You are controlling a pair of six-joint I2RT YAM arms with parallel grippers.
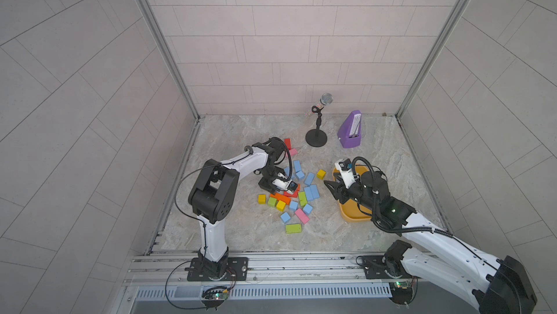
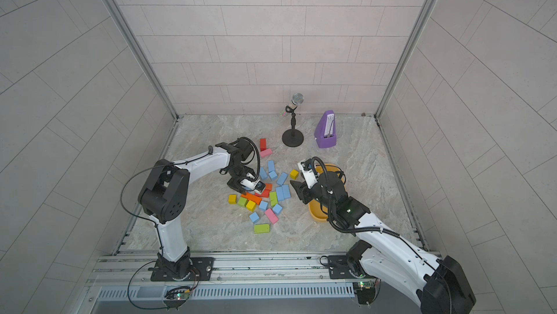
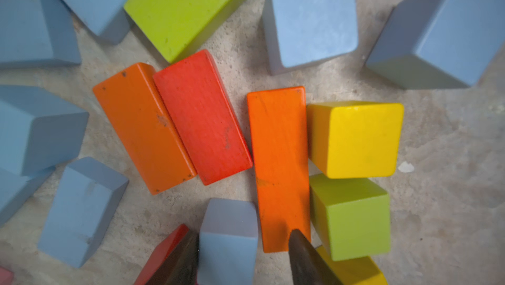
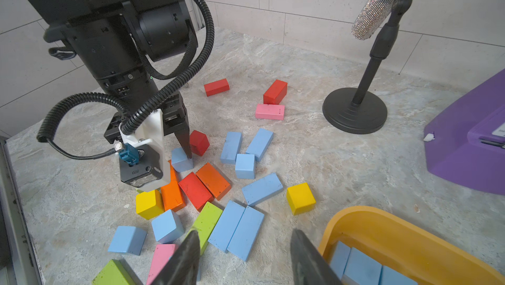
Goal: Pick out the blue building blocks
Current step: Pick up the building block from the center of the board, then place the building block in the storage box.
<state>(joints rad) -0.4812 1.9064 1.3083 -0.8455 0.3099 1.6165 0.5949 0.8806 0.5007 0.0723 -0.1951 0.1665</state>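
Your blue building blocks (image 1: pixel 285 217) lie scattered mid tabletop (image 1: pixel 241 237), some in the yellow tray (image 4: pixel 355 211), near right. They look light, hard, smooth: pinch flat sides. Two long bricks (image 1: pixel 314 191) point near to far. The right gripper (image 4: pixel 246 233) is open, empty. Farther left, the left gripper (image 3: pixel 244 233) stands open around a blue cube (image 3: pixel 228 242).

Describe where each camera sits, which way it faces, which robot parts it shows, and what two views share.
Top view: high above the front rail, looking down on the table; left arm, right arm, left gripper and right gripper show.
Top view: beside it, same direction, near-identical scene with the tray.
Left wrist: on the left arm, looking straight down; the left gripper straddles a blue block.
Right wrist: on the right arm, facing across the table; shows both grippers.
Shared: both wrist views show that blue block.
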